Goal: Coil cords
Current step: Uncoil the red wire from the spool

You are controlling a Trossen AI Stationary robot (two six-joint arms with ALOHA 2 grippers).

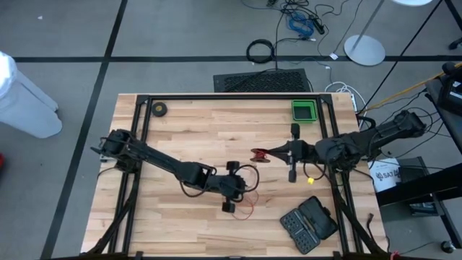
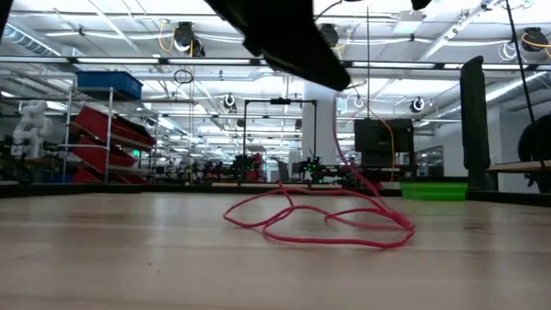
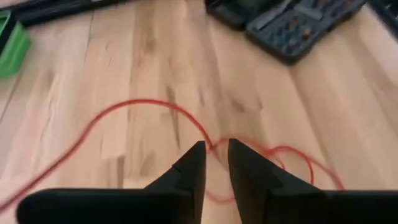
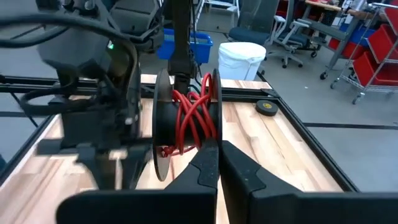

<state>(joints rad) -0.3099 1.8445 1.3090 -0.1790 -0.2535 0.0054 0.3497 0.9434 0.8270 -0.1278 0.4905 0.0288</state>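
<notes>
1. The thin red cord point(image 1: 247, 189) lies in loose loops on the wooden tabletop point(image 1: 188, 130), near the middle and a bit toward the front edge.
2. One end of the cord runs up to the small round black reel point(image 4: 186, 121). Some red cord is already wound around the reel.
3. The right hand point(image 4: 219, 163) is pressed together on the reel's rim and holds it up over the middle of the tabletop.
4. The left hand point(image 3: 216, 163) hangs low over the loose loops. Its two dark fingers point(image 3: 194, 169) are a little apart. The cord lies under them, but I do not think they pinch it.
5. So the job looks partly done. A few turns are on the reel, but a lot of cord is on the tabletop and needs winding.
6. A green tray point(image 1: 304, 110) sits near the far right corner, and a dark tool case point(image 1: 309, 223) lies near the front right corner.
</notes>
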